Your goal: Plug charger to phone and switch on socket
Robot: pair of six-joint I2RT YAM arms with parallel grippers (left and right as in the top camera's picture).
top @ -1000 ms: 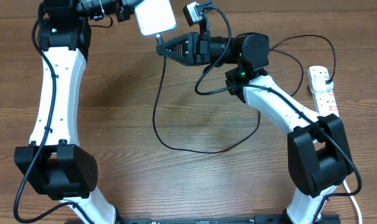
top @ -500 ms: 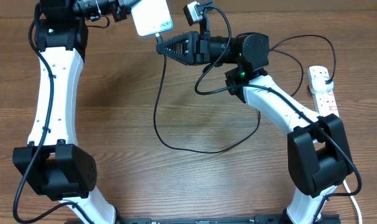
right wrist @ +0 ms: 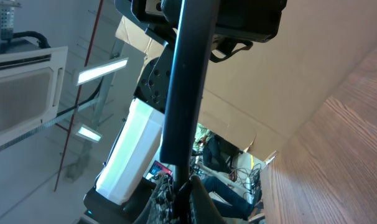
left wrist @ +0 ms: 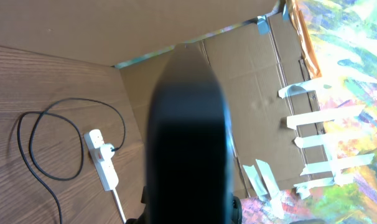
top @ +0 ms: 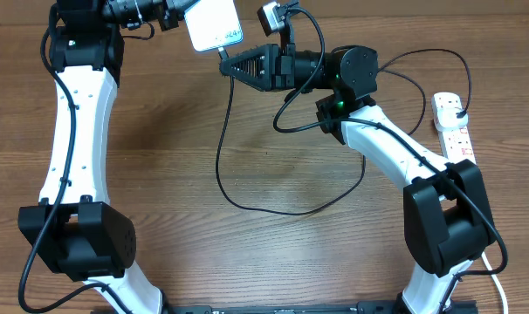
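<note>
1. Left arm point(top: 77, 131): rises from its base at 7 o'clock straight up the left side of the table point(top: 177, 174); the wrist turns toward 3 o'clock at the top edge.
2. Left gripper point(top: 184, 15): clenched on the phone point(top: 214, 23); the phone is held at 12 o'clock, off the table, with its pale screen facing the overhead camera.
3. Right arm point(top: 395, 153): rises from its base at 5 o'clock, leans toward 11 o'clock, then bends at the elbow; the forearm points toward 9 o'clock.
4. Right gripper point(top: 227, 63): clenched on the charger point(top: 273, 209) close to its tip; the tip lies at the phone's lower edge; whether it is seated cannot be told.
5. Charger run: drops from the gripper toward 6 o'clock, curves across the table centre, then climbs toward 2 o'clock; it ends at the upper end of the socket point(top: 457, 138).
6. Socket: flat on the table at 3 o'clock, well apart from the phone; its switch position cannot be told.
7. Left wrist view only: a dark blurred form fills the centre; the socket point(left wrist: 102, 160) and a charger loop point(left wrist: 18, 138) lie at 8 o'clock; a cardboard wall point(left wrist: 251, 81) stands behind.
8. Right wrist view only: the phone point(right wrist: 127, 155) appears edge-on as a dark blurred bar across the centre; a ceiling light point(right wrist: 101, 70) shows at 10 o'clock.
</note>
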